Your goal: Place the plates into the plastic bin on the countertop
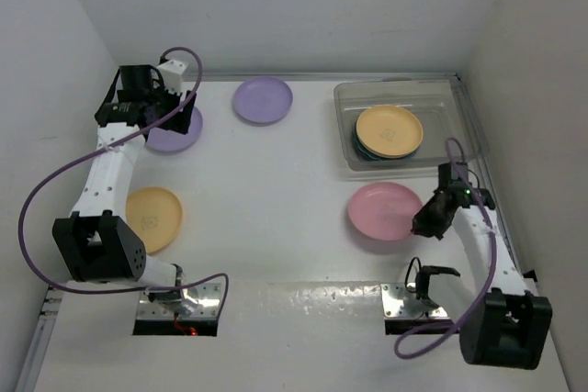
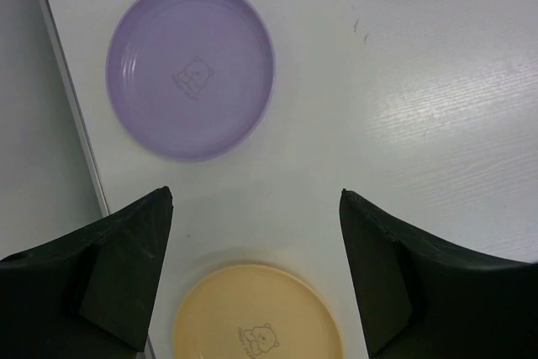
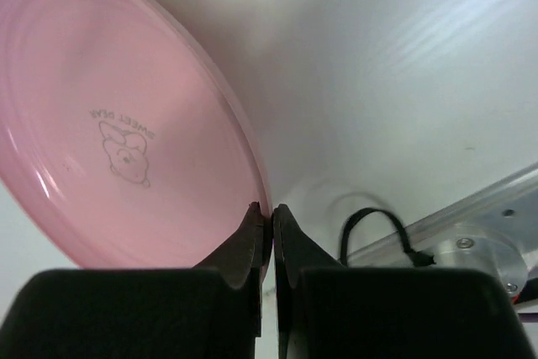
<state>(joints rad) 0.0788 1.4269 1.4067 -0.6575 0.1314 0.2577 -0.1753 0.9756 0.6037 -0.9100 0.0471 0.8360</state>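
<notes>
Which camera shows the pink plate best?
Right wrist: the pink plate fills most of the frame's left half, its bear print readable, its rim pinched by the right hand. Top external shows it nearly whole but small, near the plastic bin. Left wrist misses it.

Lavender plate [image 1: 182, 134] half under the left arm [image 1: 115, 162]; dark plates [image 1: 360, 150] mostly beneath the yellow-orange plate [image 1: 390, 130].

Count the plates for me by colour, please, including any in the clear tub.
Lavender plates: 2
Yellow-orange plates: 2, one in the bin
Pink plate: 1
Dark teal plates: at least 1, rim showing under the bin's yellow one
Total: 6 visible, perhaps more hidden in that stack.
</notes>
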